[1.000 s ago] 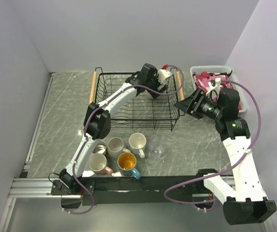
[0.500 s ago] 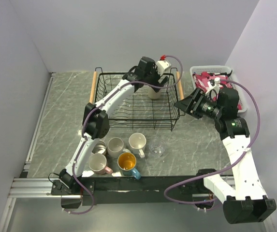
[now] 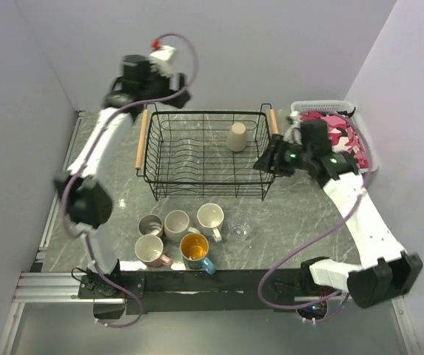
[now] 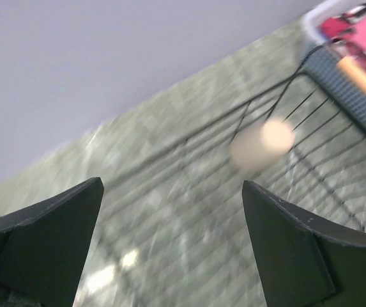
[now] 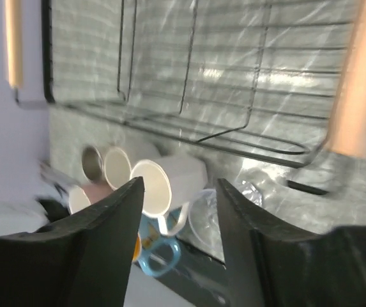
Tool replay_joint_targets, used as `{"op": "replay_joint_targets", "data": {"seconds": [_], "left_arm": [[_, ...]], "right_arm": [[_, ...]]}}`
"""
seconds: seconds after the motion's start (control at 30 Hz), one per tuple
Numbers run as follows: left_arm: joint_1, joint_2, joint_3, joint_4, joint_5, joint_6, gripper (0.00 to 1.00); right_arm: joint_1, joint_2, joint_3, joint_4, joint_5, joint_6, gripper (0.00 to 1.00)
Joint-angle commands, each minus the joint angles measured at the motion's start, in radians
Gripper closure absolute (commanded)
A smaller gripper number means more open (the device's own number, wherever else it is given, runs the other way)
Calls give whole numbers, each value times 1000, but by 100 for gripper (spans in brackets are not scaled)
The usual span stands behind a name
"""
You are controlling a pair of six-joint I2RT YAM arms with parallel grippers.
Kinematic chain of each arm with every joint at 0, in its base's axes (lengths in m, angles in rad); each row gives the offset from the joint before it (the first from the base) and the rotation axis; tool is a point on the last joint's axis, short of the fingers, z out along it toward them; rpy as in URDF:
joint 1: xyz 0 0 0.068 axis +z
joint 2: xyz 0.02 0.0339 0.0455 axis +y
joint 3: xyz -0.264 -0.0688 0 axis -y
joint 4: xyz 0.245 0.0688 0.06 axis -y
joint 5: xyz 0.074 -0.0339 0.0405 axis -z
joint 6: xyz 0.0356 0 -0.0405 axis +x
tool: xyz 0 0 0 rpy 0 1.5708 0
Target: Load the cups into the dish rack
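The black wire dish rack point(image 3: 197, 185) stands mid-table with the tan cup point(image 3: 236, 137) upside down in its far right part. The cup also shows blurred in the left wrist view point(image 4: 262, 144). My left gripper point(image 3: 176, 95) is open and empty, raised high above the rack's far left corner. My right gripper point(image 3: 266, 164) is open and empty at the rack's right side. In front of the rack stand the steel cup point(image 3: 150, 225), two white mugs point(image 3: 176, 224) point(image 3: 210, 218), the clear glass point(image 3: 241, 231), the pink mug point(image 3: 151, 251) and the blue mug point(image 3: 195, 250).
The white plastic basket point(image 3: 300, 109) with pink cloth stands at the back right, behind my right arm. The rack's wooden handles point(image 3: 142, 137) point(image 3: 275, 122) run along its short sides. Walls close in on the left, back and right.
My left gripper let go of the tan cup in the rack and swung up and to the back left. My right arm moved left, close to the rack's right side.
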Motion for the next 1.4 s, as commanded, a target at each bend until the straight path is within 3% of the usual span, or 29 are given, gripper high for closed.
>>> {"op": "replay_joint_targets", "data": {"seconds": [0.0, 0.07, 0.23, 0.43, 1.37], "left_arm": [[76, -286, -243, -31, 52, -22, 4], [119, -359, -332, -78, 87, -43, 4], [187, -502, -569, -66, 104, -65, 4], [192, -571, -688, -26, 109, -100, 4], [190, -565, -653, -25, 107, -95, 4]], "right_arm": [[240, 153, 166, -203, 236, -143, 47], [306, 205, 219, -252, 328, -169, 48], [455, 291, 258, -288, 358, -180, 49], [524, 386, 334, -326, 358, -223, 49], [642, 509, 203, -205, 309, -289, 53]]}}
